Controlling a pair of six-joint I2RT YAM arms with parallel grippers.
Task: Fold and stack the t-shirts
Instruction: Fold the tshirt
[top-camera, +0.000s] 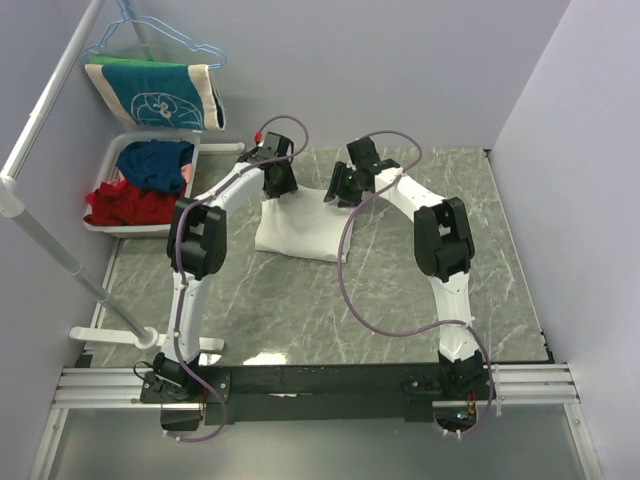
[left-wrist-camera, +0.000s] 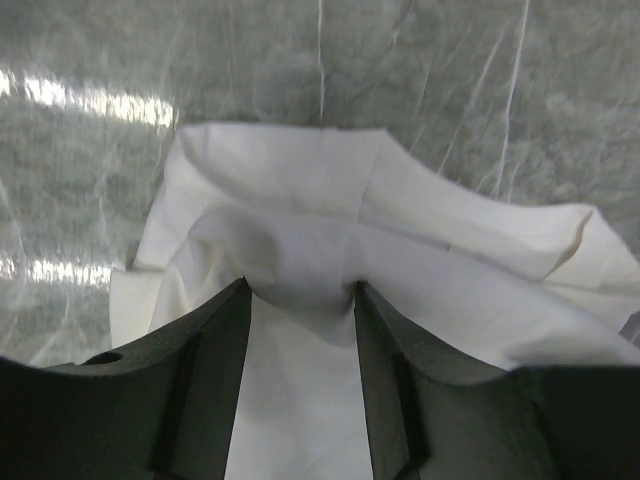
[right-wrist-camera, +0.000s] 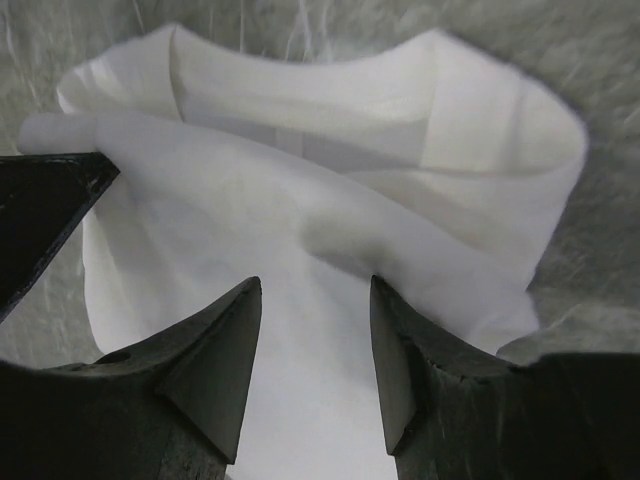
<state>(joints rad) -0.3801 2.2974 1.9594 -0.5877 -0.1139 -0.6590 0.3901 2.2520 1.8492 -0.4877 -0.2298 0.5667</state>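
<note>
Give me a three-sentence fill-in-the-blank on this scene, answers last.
The t-shirt on the table is ___ in colour.
The basket stands on the arms' ___ side.
The left end effector and right end effector both grip the ___.
Answers: white; left; t-shirt.
</note>
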